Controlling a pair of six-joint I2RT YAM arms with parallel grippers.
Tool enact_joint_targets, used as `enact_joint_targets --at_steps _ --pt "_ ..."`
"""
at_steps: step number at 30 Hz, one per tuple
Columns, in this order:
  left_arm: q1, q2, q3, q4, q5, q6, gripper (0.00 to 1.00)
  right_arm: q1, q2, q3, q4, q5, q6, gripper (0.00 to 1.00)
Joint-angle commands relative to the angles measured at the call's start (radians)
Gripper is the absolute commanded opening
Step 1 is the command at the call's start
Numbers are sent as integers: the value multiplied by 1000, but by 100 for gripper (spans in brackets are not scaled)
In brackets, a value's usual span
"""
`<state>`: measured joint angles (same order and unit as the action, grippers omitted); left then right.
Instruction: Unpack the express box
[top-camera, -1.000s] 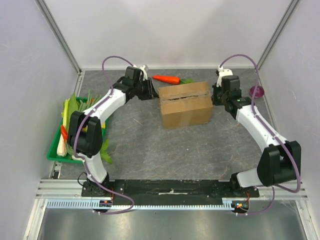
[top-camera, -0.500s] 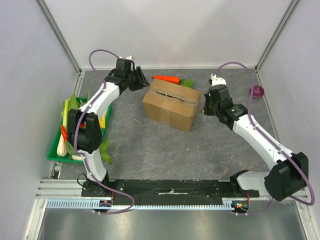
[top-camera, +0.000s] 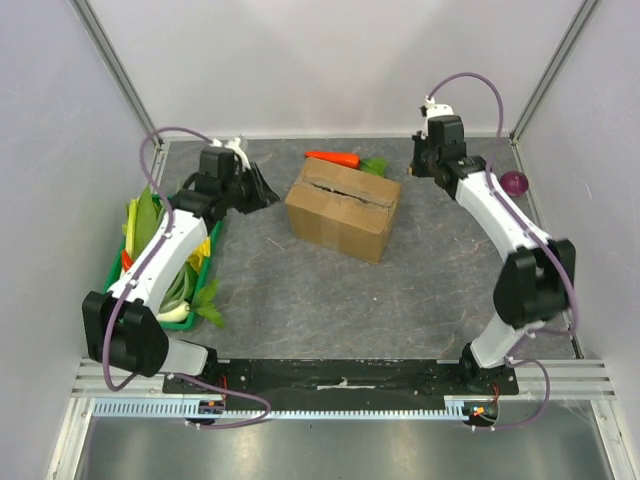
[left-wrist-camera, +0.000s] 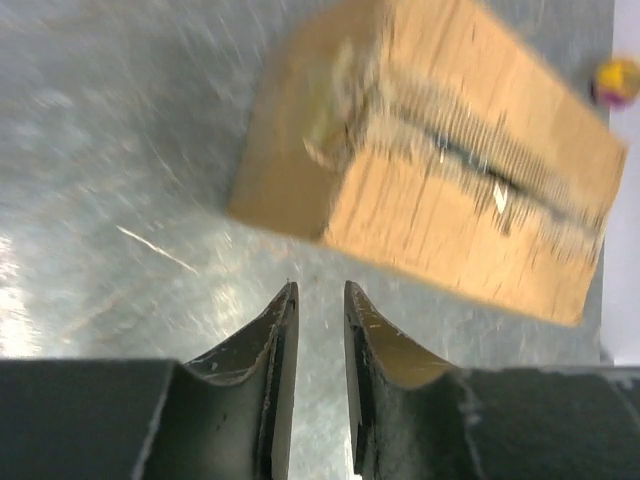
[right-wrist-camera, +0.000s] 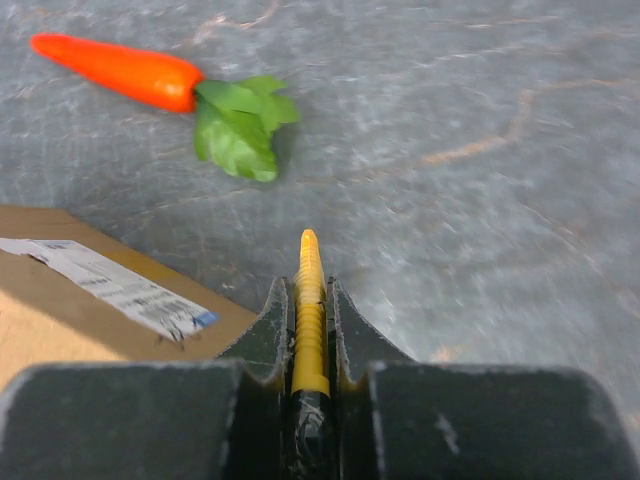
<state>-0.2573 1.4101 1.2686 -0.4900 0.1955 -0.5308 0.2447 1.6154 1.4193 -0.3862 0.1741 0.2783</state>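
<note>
Both arms have backed off the brown corrugated cardboard express box (top-camera: 343, 208), now skewed at the far middle of the grey bench (top-camera: 300, 290), flaps closed but the tape along the top seam already slit. The left end effector (left-wrist-camera: 320, 292) is narrowly parted, empty; the right end effector (right-wrist-camera: 309, 288) clamps a yellow ribbed strip (right-wrist-camera: 310, 340).

**Soft light, one smeared view**

We get even white light and a faint shadow along the near side of the express box (top-camera: 343, 208). The left wrist view smears the box with motion blur, with glare on the table (left-wrist-camera: 130, 130) left of it; the right wrist view is sharp.
</note>
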Motion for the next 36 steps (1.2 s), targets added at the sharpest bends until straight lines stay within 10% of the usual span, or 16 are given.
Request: enact_joint_targets --at_steps 1,21,31,36 --pt "-101 27 -124 64 235 5 30 -50 167 165 12 -277 -88 0" --pt "-77 339 175 36 180 26 8 88 61 -101 -26 -430 -45 0" --pt "16 300 184 -38 88 3 9 307 -23 -203 44 -372 88 0" --pt "58 248 183 -122 21 -15 25 334 -14 -183 3 -296 47 0"
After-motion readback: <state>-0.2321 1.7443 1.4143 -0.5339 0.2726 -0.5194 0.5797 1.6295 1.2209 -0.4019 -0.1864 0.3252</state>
